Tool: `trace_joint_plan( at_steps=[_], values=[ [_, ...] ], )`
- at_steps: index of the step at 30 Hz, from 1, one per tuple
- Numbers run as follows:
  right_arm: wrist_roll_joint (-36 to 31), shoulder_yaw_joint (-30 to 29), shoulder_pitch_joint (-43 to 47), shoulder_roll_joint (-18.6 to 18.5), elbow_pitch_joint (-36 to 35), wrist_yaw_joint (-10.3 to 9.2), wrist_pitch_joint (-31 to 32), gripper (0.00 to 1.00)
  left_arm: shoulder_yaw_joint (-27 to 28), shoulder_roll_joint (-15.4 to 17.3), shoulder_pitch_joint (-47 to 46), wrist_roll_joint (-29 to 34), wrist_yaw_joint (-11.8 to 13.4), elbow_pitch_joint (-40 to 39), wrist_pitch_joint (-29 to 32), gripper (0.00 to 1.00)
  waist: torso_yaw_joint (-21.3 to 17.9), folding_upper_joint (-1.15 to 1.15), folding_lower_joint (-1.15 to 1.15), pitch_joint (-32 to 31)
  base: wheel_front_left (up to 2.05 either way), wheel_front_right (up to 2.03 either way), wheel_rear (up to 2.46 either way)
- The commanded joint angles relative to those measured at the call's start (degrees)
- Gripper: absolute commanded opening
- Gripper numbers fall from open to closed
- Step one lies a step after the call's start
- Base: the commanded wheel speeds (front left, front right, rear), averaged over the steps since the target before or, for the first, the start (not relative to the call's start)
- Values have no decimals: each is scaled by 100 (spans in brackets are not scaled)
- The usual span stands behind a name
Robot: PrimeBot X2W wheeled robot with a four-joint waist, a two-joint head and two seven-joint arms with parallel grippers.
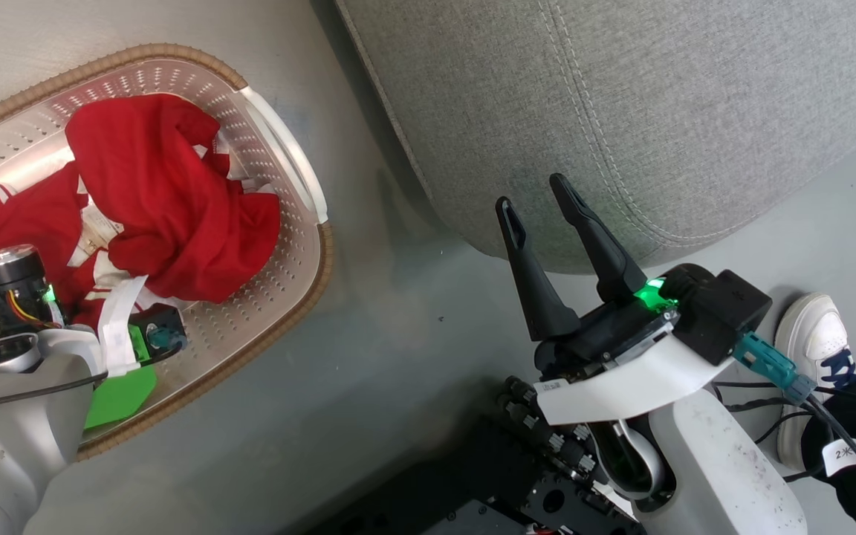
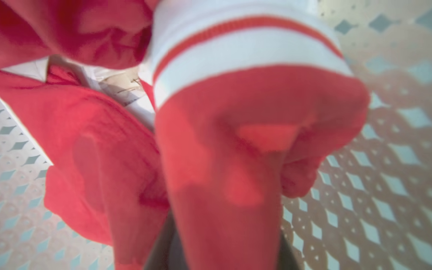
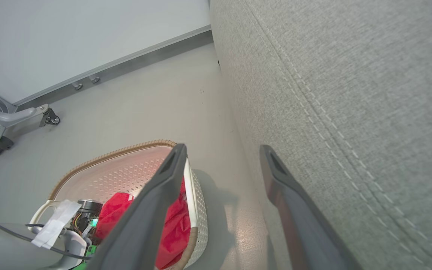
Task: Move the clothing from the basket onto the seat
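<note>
Location: the clothing [image 1: 168, 200] lay heaped in the basket [image 1: 320, 271], at 9 o'clock in the head view.
Long axis: we read the heap as running roughly from 9 to 3 o'clock.
Left gripper [image 2: 225, 225]: clenched on a red-and-white fold, with the fabric gathered up between its fingers [image 2: 163, 245].
Right gripper [image 1: 530, 195]: released, jaws apart, holding nothing, just beside the seat [image 1: 621, 96] edge.
Governing relation: the seat lay at 2 o'clock from the left gripper, across bare floor [image 1: 398, 334].
Nearer arm: left for the clothing, right for the seat.
Next move: we judged it to be a lift clear of the rim, then a carry toward 2 o'clock.
</note>
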Motion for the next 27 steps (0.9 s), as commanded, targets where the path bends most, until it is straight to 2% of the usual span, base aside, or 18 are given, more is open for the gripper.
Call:
trace_joint_plan(
  at_steps=[1, 5, 8, 12, 21, 23, 27],
  values=[
    [43, -18, -61, 1, 3, -2, -18, 100, -3, 53, -102, -12, 15, 2, 0, 0, -4, 0, 0, -14, 0, 0, 0],
    [62, -5, -133, 1, 34, -2, -18, 100, -1, 149, -188, -99, 15, 3, -30, 0, -30, 0, 0, -101, 0, 0, 0],
    [29, -85, -135, 0, 62, -2, -18, 100, -2, 95, -234, -60, 15, 1, -126, 0, 43, 0, 0, -248, 0, 0, 0],
    [-66, -227, -145, -1, 129, -2, -18, 100, -2, -24, -275, -137, 15, -1, -361, 0, 218, 0, 0, -557, 0, 0, 0],
    [-466, -642, 70, -7, 342, -2, -17, 100, 38, -443, -150, -739, 15, -74, -949, 0, 817, 0, 0, -1613, 0, 0, 0],
    [-592, -724, 131, -6, 395, -2, -18, 100, 173, -547, -23, -929, 79, -74, -1084, 0, 979, 0, 0, -1889, 0, 0, 0],
    [-811, -824, 285, -9, 487, -2, -18, 100, 443, -695, 192, -1253, 365, -110, -1533, 0, 1251, 0, 0, -2414, 0, 0, 0]
  ],
)
